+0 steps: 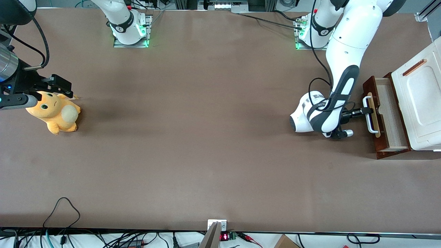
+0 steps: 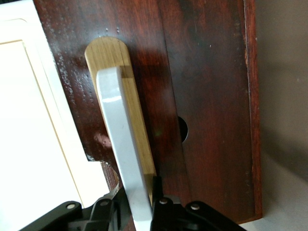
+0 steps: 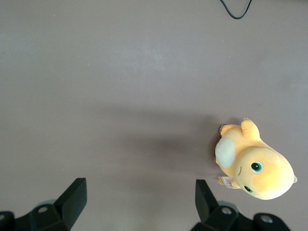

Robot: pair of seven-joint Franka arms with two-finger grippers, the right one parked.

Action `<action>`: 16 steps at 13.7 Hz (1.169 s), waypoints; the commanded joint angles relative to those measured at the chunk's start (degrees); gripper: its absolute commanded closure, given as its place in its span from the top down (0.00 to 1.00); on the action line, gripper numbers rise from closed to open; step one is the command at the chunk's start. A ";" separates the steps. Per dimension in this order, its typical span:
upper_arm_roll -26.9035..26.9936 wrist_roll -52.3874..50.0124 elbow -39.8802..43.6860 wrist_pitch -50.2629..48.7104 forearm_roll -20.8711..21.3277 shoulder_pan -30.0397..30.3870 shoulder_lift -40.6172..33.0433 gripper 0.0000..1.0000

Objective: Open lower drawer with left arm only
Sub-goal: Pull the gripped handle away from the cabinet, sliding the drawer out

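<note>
The lower drawer (image 1: 391, 115) stands partly pulled out of the white cabinet (image 1: 422, 100), showing its pale wood inside. Its dark reddish-brown front (image 2: 211, 96) carries a white bar handle (image 2: 118, 130) on a pale wood strip (image 2: 113, 53). The left arm (image 1: 348, 51) reaches down in front of the drawer. Its slim black gripper (image 1: 367, 111) is shut on the white handle (image 1: 371, 120), near the handle's middle. In the left wrist view the gripper (image 2: 137, 204) has one black finger (image 2: 157, 188) on each side of the bar.
An orange plush toy (image 1: 55, 112) lies toward the parked arm's end of the table, also seen as the toy (image 3: 255, 168) in the right wrist view. A black cable loop (image 1: 62, 206) lies near the table's edge closest to the front camera.
</note>
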 commanded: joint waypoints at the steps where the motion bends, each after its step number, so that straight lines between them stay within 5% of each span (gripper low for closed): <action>1: -0.95 -0.81 0.25 -4.36 -6.64 -4.21 -0.26 0.20; 16: -0.59 -0.89 1.66 -5.95 -9.63 -6.76 -0.08 0.20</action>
